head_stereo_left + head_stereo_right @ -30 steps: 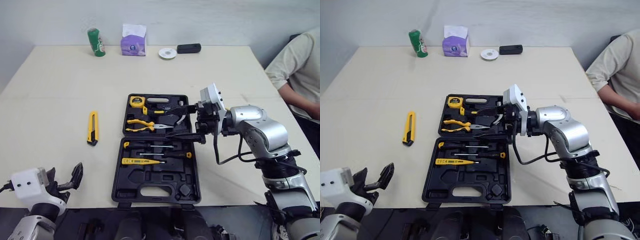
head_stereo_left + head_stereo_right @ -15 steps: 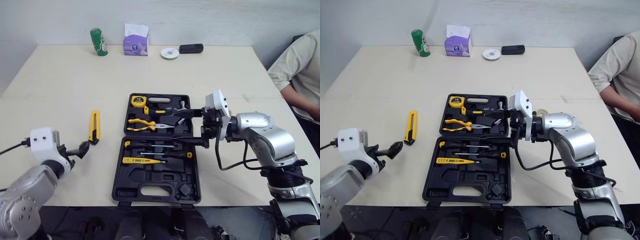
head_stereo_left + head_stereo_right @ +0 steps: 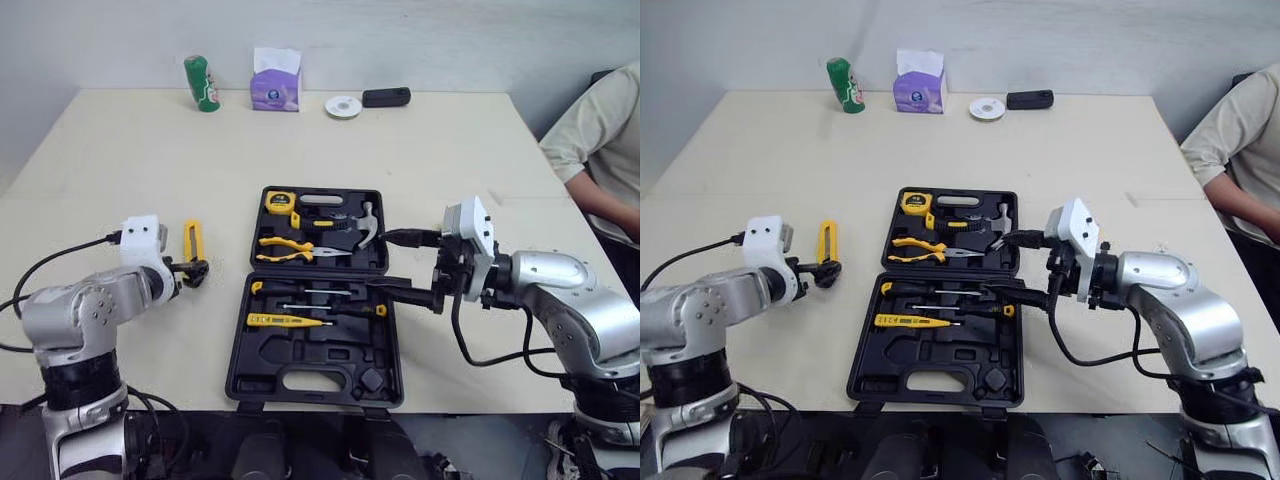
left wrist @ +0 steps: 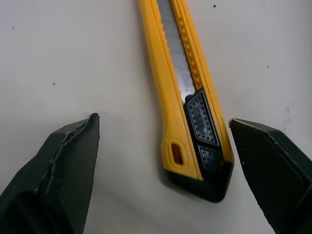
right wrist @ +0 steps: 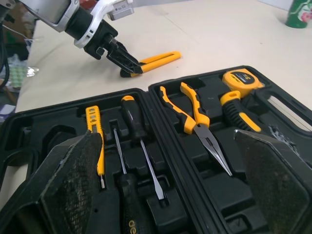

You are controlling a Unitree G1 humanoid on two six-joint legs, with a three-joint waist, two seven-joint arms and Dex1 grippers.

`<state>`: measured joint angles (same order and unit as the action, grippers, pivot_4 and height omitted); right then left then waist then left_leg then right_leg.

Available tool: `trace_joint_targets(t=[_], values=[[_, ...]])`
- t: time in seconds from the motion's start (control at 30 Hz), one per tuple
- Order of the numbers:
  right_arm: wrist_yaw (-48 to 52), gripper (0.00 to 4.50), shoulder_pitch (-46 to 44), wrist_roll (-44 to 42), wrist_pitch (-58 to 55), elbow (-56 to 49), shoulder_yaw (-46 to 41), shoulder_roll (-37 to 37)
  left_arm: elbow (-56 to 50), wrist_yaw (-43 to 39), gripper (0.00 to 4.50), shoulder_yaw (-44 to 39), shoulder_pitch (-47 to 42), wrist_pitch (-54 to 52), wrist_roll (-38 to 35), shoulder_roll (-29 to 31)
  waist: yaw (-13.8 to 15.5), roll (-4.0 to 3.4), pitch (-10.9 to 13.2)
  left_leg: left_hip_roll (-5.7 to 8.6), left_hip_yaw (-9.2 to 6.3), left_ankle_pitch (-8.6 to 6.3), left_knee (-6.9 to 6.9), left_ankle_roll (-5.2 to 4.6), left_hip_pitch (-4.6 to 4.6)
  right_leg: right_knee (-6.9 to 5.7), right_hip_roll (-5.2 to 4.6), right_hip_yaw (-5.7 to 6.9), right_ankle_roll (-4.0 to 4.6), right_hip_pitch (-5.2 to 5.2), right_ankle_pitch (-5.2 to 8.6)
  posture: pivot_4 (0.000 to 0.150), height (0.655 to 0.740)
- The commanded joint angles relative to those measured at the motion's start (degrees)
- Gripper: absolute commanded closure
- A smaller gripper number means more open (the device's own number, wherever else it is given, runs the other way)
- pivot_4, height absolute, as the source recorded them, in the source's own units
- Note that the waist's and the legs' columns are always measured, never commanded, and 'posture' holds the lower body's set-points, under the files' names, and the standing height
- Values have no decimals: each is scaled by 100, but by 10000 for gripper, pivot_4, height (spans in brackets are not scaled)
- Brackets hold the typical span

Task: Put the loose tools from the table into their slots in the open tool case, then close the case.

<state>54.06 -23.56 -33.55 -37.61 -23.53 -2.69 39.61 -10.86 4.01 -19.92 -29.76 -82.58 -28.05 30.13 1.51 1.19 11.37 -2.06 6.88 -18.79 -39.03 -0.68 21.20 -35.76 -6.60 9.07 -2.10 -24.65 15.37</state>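
Yellow plastic marks the one loose tool left out: a utility knife (image 3: 190,240) lying flat on the tabletop (image 3: 100,170), well to the left of the open tool case (image 3: 233,350) and apart from it; its long axis runs away from the robot, roughly parallel to the case's left edge. The left tool (image 3: 192,268) sits at the knife's near end, clearly the closer of the two arms; the left wrist view shows its fingers (image 4: 63,165) spread wide with the knife's black butt end lying between them, neither finger touching it, and the body sitting closer to one finger than the other. The knife's length therefore points straight out along the tool's reach, so closing would pinch it across its narrow width, which I judge a sound grip if the tool first centres itself over the handle. The right tool (image 3: 376,261) hangs over the right edge of the case, its fingers also parted and holding nothing; pliers (image 3: 285,248), a hammer (image 3: 360,222), a tape measure (image 3: 277,201) and screwdrivers (image 3: 315,293) are seated in the case, so the lid stays for last.
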Motion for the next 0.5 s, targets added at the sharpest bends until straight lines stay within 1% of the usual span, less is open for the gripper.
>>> trace_joint_targets(t=[0.03,0.23,0.3,0.33,0.37,0.4,0.43,0.47,0.5], values=[[-255,0,111,-201,-74,-464,-301,67,494,-230,319,350,-151,296,282,53,5,-2,-1,0,-1,-2,1,4,-1,0,0,0,0,1,0,1500,7252],[-558,0,418,-309,-175,-813,-478,116,1064,-336,319,450,-502,473,532,-217,36,-4,-2,3,-3,0,2,0,-2,0,-5,0,0,3,0,1500,7252],[-636,0,475,-343,-193,-885,-521,129,1148,-359,5728,429,-550,528,587,-328,42,-11,-6,4,-3,1,2,-1,-2,-1,-6,0,0,3,0,1500,7252],[-670,0,502,-364,-207,-916,-550,136,1147,-375,7635,422,-555,531,609,-376,43,-11,-6,4,-3,2,2,-3,-2,-1,-6,0,0,3,0,1500,7252],[-694,0,520,-380,-218,-940,-568,143,1133,-392,13158,420,-551,531,637,-407,57,-11,-6,5,-3,3,2,-5,-2,-1,-6,1,0,3,0,1500,7252],[-710,0,545,-392,-228,-966,-588,153,1102,-402,16618,418,-535,522,663,-438,70,-11,-6,5,-3,5,3,-9,-1,0,-6,1,0,3,0,1500,7252],[-718,0,568,-405,-237,-986,-612,167,1066,-414,21480,412,-499,528,687,-462,83,-11,-6,5,-3,5,3,-10,-1,2,-6,1,0,3,0,1500,7252],[-716,0,590,-416,-240,-999,-636,180,1034,-420,25062,407,-471,529,710,-483,103,-11,-6,5,-3,4,3,-11,-1,3,-6,1,-1,3,0,1500,7252],[-715,0,604,-427,-240,-1003,-654,195,1007,-436,30324,404,-435,545,732,-493,117,-11,-6,5,-3,3,3,-12,0,5,-6,1,-2,3,-1,1500,7252]])
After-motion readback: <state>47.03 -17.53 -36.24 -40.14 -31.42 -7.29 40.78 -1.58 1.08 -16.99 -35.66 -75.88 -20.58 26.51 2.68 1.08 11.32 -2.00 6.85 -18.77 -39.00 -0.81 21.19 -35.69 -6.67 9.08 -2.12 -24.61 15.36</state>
